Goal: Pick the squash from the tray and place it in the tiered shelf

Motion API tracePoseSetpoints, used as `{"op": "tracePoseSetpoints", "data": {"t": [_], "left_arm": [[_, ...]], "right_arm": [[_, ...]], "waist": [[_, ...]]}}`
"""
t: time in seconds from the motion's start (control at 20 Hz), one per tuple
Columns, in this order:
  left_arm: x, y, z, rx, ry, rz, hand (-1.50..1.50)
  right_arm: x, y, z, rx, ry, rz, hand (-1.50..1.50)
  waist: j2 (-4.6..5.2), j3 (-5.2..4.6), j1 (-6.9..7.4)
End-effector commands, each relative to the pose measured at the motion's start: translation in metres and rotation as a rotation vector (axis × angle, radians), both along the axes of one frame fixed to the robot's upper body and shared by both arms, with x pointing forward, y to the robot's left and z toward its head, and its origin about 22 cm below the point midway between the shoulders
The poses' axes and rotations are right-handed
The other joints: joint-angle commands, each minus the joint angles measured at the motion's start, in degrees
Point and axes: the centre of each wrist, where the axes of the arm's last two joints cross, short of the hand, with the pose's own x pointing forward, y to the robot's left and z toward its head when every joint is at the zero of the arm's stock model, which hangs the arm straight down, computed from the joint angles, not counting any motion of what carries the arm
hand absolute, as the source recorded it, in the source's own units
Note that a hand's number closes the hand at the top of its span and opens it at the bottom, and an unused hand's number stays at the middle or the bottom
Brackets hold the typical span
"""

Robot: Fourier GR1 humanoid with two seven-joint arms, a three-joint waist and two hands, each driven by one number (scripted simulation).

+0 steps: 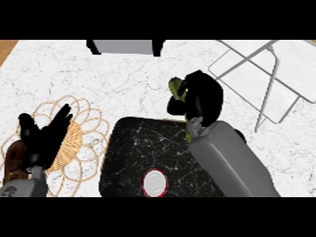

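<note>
Two hands are in your view: your right hand [203,98] is curled around the green squash [177,88], holding it above the white marble worktop [85,74], just past the far edge of the black tray [140,148] and left of the white tiered shelf [269,78]. Your left hand [45,135] rests with fingers spread over the wicker mat [85,134]

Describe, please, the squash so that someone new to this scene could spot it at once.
Start at the black marble-patterned tray in the middle of the white counter, then look just past its far right corner, toward the white tiered shelf. There the right hand curls round the squash. It is the only green thing here, peeking out at the hand's left.
</note>
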Motion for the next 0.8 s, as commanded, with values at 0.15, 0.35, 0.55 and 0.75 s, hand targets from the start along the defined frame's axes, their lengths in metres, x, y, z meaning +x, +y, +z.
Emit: {"op": "tracePoseSetpoints", "data": {"t": [0.15,0.35,0.55,0.75], "left_arm": [[-0.018,0.001,-0.031,-0.015,0.097,0.006,0.00],[-0.009,0.012,-0.008,-0.020,0.072,0.027,0.00],[-0.013,0.013,-0.017,-0.014,0.068,0.032,0.00],[-0.011,0.018,-0.014,-0.014,0.063,0.048,0.00]], "right_arm": [[0.008,0.040,0.097,-0.037,-0.213,-0.255,1.50],[0.016,0.042,0.136,-0.080,-0.262,-0.327,1.50],[0.023,0.039,0.172,-0.093,-0.283,-0.387,1.50],[0.023,0.035,0.200,-0.075,-0.318,-0.431,1.50]], "waist": [[-0.61,-0.51,-1.79],[-0.88,-0.37,-1.77],[-0.62,-0.36,-2.26],[-0.39,-0.27,-2.88]]}}
